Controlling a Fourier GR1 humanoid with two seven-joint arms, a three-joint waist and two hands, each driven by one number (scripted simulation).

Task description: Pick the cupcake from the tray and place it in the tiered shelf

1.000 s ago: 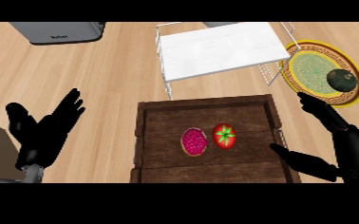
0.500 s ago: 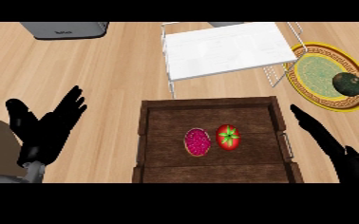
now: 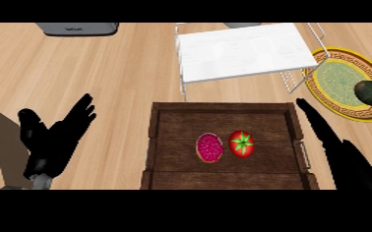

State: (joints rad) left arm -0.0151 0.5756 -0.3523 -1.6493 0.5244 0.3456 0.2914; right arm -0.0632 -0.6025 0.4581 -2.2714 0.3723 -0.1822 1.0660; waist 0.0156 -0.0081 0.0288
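The left robot hand (image 3: 54, 137) rests open at the left over the wooden tabletop (image 3: 109, 78), fingers spread and pointing up. The right robot hand (image 3: 333, 145) is open too, with straight fingers by the right edge of the tray (image 3: 218, 107). The tray is dark brown wood. The cupcake (image 3: 209, 147), round with a bumpy pink top, sits in it just beside a shiny red tomato (image 3: 242, 144). No hand touches it. Behind the tray stands the white tiered shelf (image 3: 240, 51) with thin wire legs.
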